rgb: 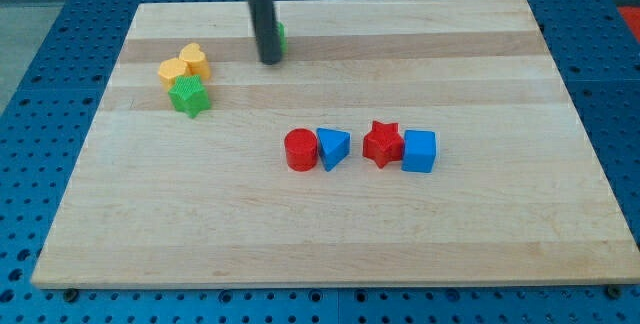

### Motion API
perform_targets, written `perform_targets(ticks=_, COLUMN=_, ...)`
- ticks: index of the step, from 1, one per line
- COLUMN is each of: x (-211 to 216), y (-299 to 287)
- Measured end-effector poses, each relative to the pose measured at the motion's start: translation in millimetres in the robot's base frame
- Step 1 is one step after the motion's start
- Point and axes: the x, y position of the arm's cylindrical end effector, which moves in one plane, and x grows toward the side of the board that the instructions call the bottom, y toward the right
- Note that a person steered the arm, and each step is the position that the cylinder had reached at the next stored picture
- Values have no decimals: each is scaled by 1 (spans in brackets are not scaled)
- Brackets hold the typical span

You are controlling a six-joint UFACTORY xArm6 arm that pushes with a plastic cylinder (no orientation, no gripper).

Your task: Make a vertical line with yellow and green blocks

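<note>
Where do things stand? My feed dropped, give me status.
My tip at the view's top, against a green block mostly hidden behind the rod. Two yellow blocks and green star clustered at the view's left. Nothing between.

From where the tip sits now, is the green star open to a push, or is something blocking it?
Probably yes. My tip sits at the view's top beside a partly hidden green block; bare board lies between it and the green star. The two yellow blocks crowd only its top side.

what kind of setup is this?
Likely a robotics lab bench: a wooden board on a blue perforated table, small coloured blocks such as the red star, and my tip beside a mostly hidden green block.
</note>
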Motion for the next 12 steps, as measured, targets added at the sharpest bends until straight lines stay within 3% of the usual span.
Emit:
perform_targets(ticks=1, x=-9, y=39)
perform_targets(ticks=2, x=-39, y=32)
perform_targets(ticks=3, x=-52, y=-23)
perform_targets(ticks=4, x=-52, y=-73)
perform_targets(ticks=7, x=-35, y=-19)
perform_targets(ticks=8, x=-17, y=-31)
perform_targets(ticks=10, x=-22, y=-104)
perform_targets(ticks=12, x=-10, y=-87)
